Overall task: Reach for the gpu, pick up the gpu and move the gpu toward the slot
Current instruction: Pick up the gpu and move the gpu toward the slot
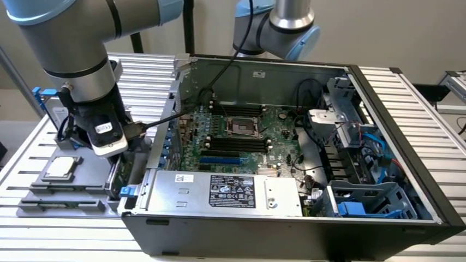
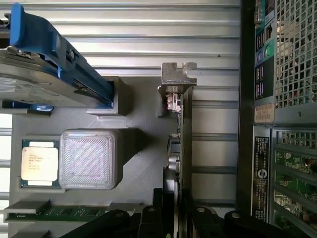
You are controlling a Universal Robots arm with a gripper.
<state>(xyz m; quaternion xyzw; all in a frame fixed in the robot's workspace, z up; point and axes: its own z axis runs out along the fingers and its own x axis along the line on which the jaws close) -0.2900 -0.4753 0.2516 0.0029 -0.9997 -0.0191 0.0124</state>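
Green thin circuit-board gpu (image 2: 185,124), edge-on in grey plastic holder tray (image 2: 143,173): centre black gripper (image 2: 177,203) astride it, square to tray, clear of components; cannot tell if clamped.

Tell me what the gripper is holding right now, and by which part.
It cannot be told. The gripper sits at the gpu, at the end far from its metal bracket, with the card standing edge-up in the grey holder.
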